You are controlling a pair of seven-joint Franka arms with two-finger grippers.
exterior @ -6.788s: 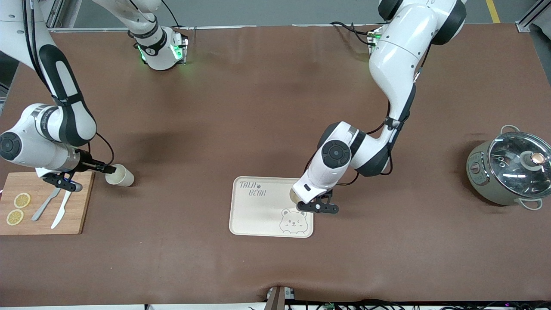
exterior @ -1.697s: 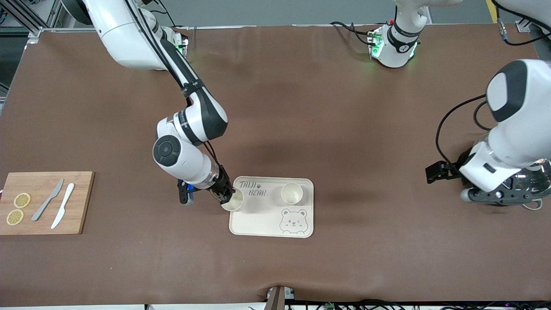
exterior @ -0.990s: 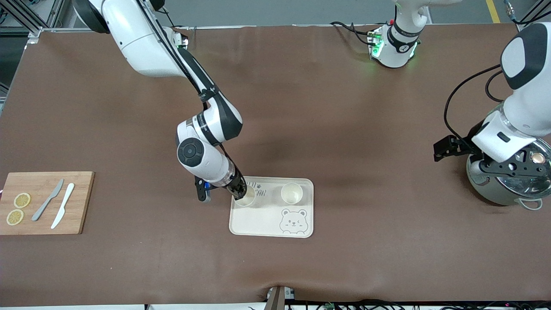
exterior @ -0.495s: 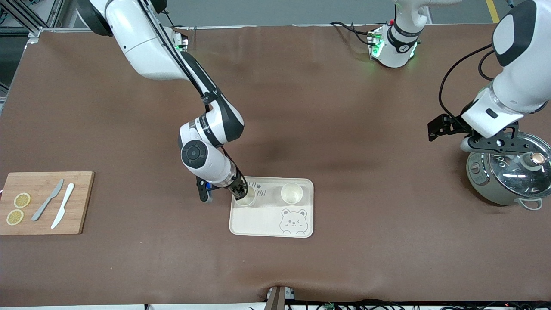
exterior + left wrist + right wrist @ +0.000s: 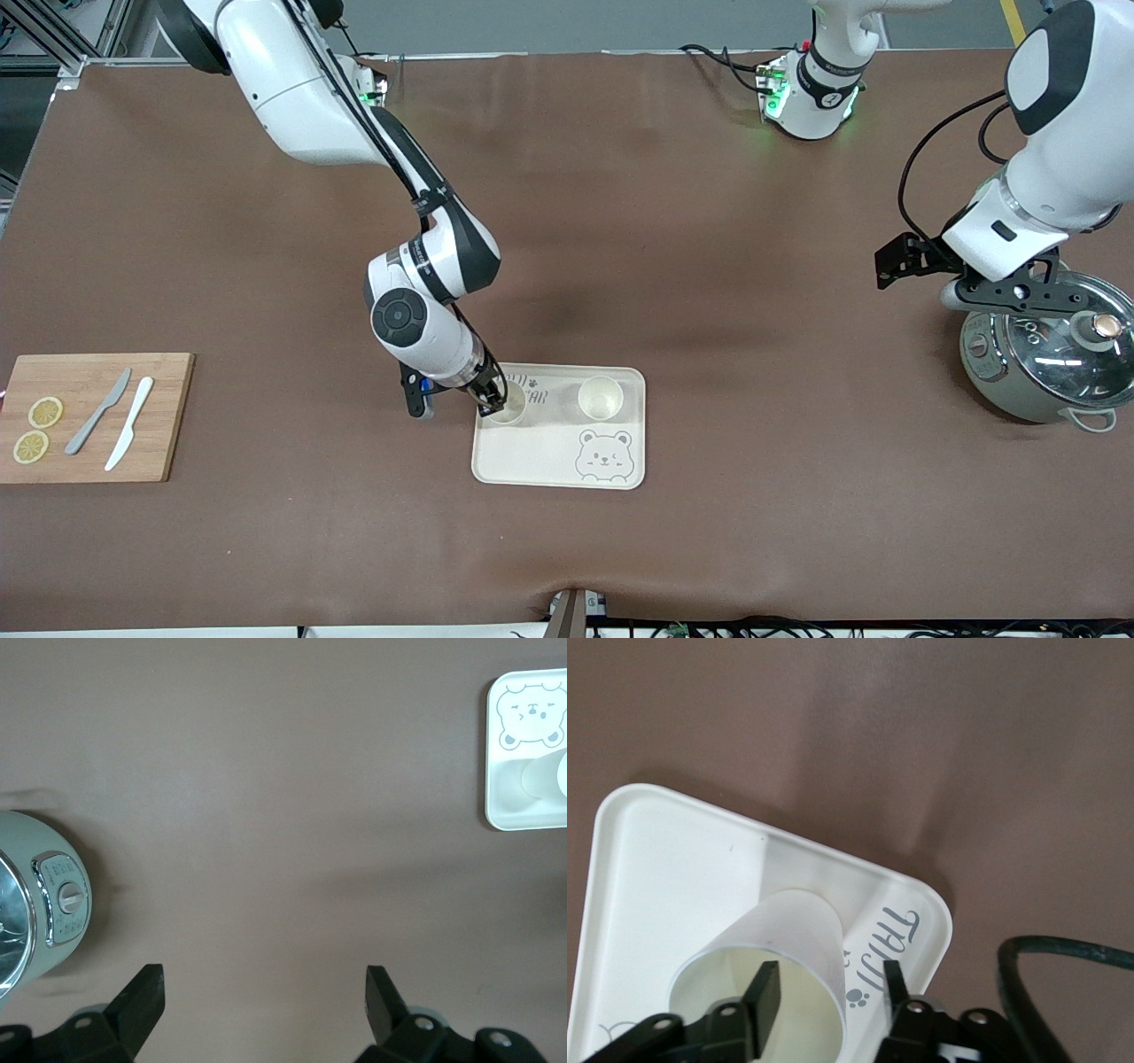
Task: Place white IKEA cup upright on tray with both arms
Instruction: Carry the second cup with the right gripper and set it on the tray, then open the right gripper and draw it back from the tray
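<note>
1. The brown table (image 5: 673, 221) is carrying everything, with both arms reaching over it from their bases.
2. The right arm (image 5: 354, 133) is stretching down to the tray's corner toward its own end of the table; the left arm (image 5: 1054, 159) is waiting above the pot.
3. The grey-green pot (image 5: 1045, 354) with a glass lid is sitting at the left arm's end of the table.
4. The bamboo board (image 5: 89, 443), with two knives and lemon slices on it, is lying at the right arm's end.
5. The cream tray (image 5: 532, 461) is lying near the table's middle, bear print facing up.
6. The left gripper (image 5: 266, 992) is hanging over bare table beside the pot, fingers spread wide and gripping nothing.
7. The right gripper (image 5: 828, 988) is straddling the wall of one white cup (image 5: 793, 930), one finger inside it, the fingers parted with a visible gap to the wall.
8. That cup is standing upright on the tray beside the lettering; a second cup (image 5: 599, 397) is standing upright on the tray too, apart from it, toward the left arm's end.
</note>
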